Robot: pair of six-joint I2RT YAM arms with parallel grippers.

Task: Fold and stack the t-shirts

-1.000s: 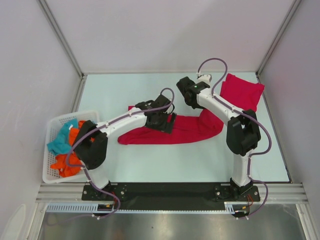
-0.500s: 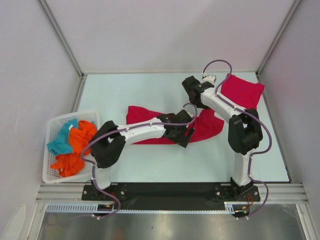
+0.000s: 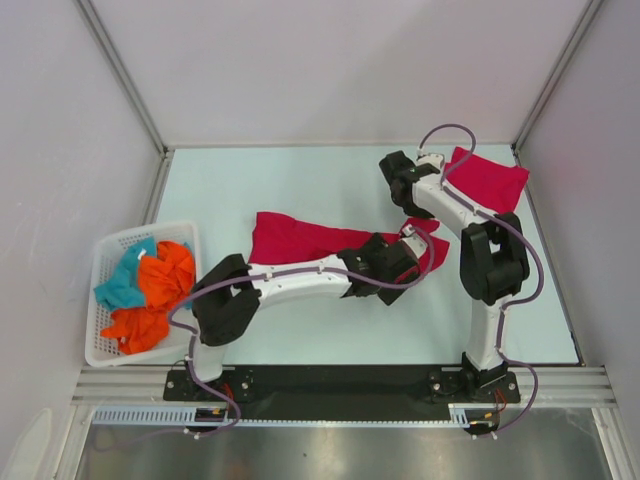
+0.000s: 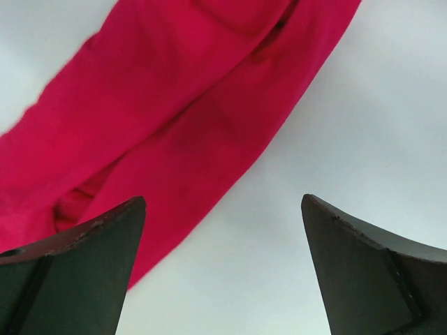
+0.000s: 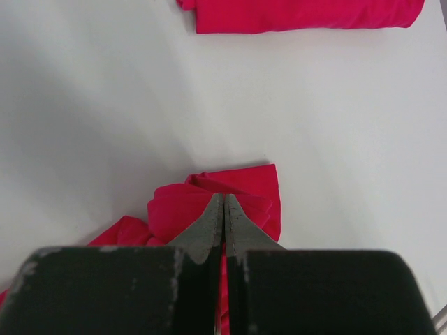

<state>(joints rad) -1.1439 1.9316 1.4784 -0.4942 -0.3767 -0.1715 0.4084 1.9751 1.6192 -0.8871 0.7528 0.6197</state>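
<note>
A crimson t-shirt point(image 3: 300, 240) lies stretched across the middle of the table point(image 3: 250, 180), its right end bunched and lifted. My right gripper point(image 3: 412, 215) is shut on that raised end; in the right wrist view its closed fingers point(image 5: 224, 195) pinch the crumpled cloth point(image 5: 181, 209). My left gripper point(image 3: 405, 258) hovers open over the shirt's right part. Between its fingers point(image 4: 223, 202) is bare table, with the shirt's edge point(image 4: 174, 105) up and to the left. A second, folded t-shirt point(image 3: 490, 180) point(image 5: 300, 15) lies at the back right corner.
A white basket point(image 3: 150, 228) at the left edge holds teal and orange clothes point(image 3: 150, 285). Grey walls and metal frame posts enclose the table on three sides. The left arm lies across the table's middle, close to the right arm's elbow point(image 3: 490, 265).
The left arm has swept right along the shirt, from its left part to its right end, opening slightly wider. The right gripper has drawn the cloth end rightward and lower.
</note>
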